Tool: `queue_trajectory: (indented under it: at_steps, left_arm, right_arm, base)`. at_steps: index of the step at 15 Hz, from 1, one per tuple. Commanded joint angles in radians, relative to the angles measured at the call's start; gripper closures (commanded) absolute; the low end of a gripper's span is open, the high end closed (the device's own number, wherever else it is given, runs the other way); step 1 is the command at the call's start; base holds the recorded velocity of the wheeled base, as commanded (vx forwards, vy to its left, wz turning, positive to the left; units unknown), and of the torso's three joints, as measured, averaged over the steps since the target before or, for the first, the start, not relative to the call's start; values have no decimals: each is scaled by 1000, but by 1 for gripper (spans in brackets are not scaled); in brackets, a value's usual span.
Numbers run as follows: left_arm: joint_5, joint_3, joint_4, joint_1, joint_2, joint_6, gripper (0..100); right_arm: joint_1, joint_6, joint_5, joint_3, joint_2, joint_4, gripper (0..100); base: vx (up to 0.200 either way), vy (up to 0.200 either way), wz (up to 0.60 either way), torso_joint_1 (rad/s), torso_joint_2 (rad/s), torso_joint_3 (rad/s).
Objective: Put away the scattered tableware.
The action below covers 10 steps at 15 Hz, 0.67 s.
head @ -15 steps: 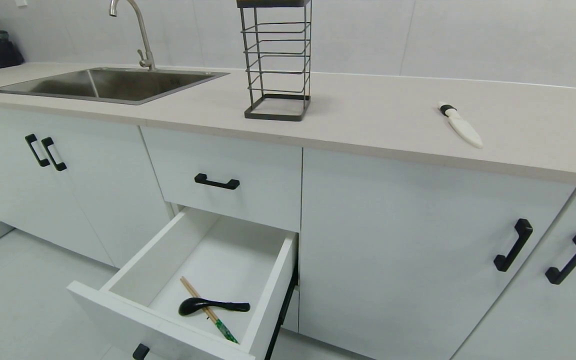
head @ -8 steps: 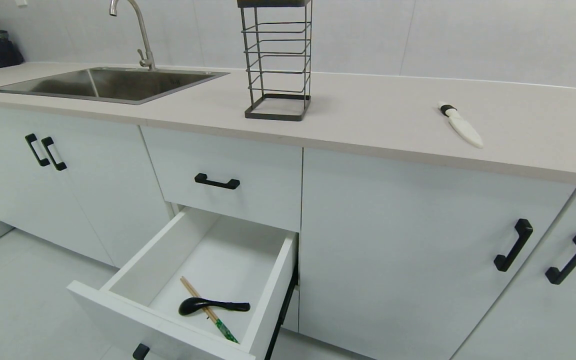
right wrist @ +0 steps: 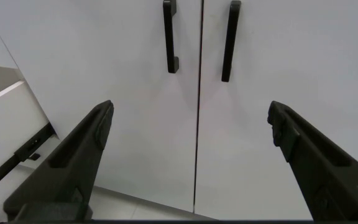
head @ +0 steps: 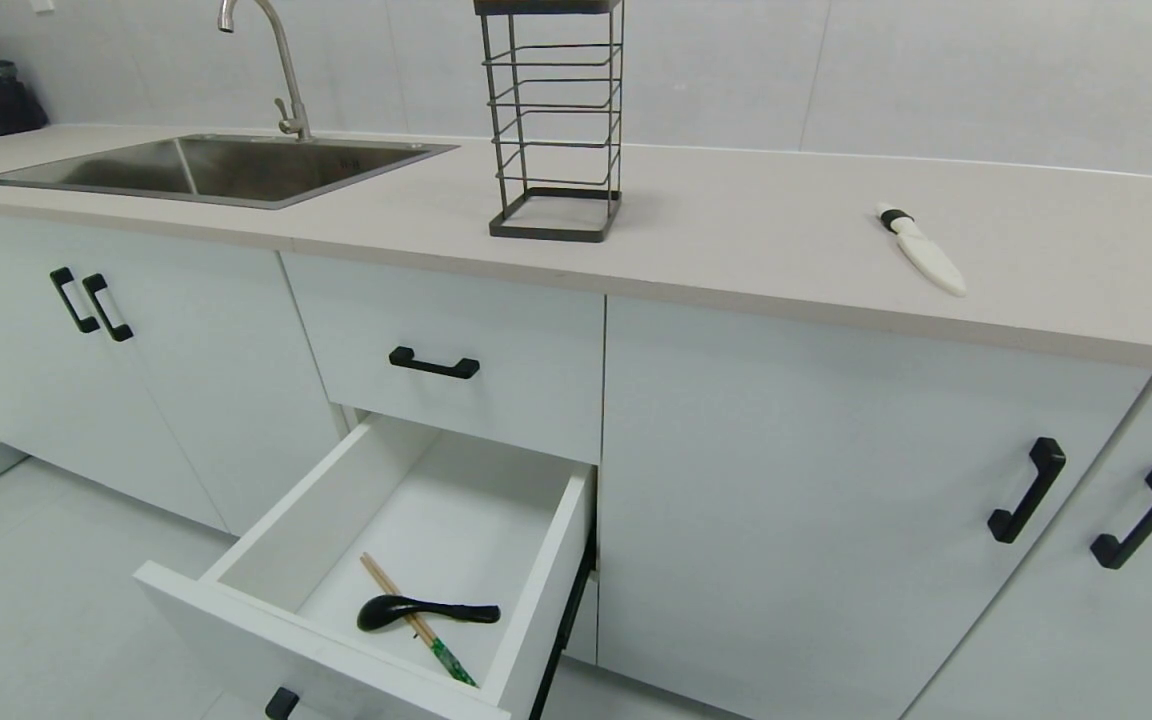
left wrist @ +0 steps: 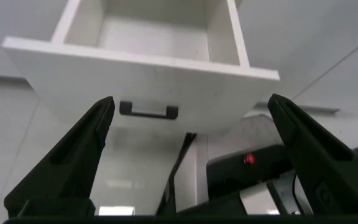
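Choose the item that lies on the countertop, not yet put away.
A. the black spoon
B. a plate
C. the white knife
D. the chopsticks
C: the white knife lies on the countertop, while the black spoon and the chopsticks are inside the open drawer.

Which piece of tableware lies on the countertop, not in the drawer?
The white knife with a black band, on the beige countertop; the black spoon and wooden chopsticks lie inside the open white drawer.
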Motion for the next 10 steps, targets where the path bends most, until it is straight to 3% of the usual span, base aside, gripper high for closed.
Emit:
queue_trajectory:
  at_steps: [1, 2, 4, 5, 6, 8, 10]
  left_arm:
    - [1, 34, -30, -24, 142, 21, 0]
    - [2, 28, -61, -30, 192, 70, 0]
    - [2, 20, -113, -31, 315, 225, 0]
    - [2, 12, -122, -31, 373, 277, 0]
    - [-1, 0, -131, -31, 427, 305, 0]
    - [-34, -52, -176, -35, 551, 317, 0]
    - [-162, -89, -246, -42, 652, 340, 0]
  right_arm:
    - [0, 0, 0, 0, 3, 0, 0]
    - [0, 0, 0, 0, 3, 0, 0]
    - [0, 0, 0, 0, 3, 0, 0]
    - [0, 0, 0, 0, 3, 0, 0]
    - [0, 0, 0, 0, 3, 0, 0]
    - [0, 0, 0, 0, 3, 0, 0]
    - [0, 0, 0, 0, 3, 0, 0]
  base:
    - [0, 0, 0, 0, 0, 0]
    - [0, 0, 0, 0, 0, 0]
    - [0, 0, 0, 0, 0, 0]
    - [0, 0, 0, 0, 0, 0]
    - [0, 0, 0, 0, 0, 0]
    - [0, 0, 0, 0, 0, 0]
    - [0, 0, 0, 0, 0, 0]
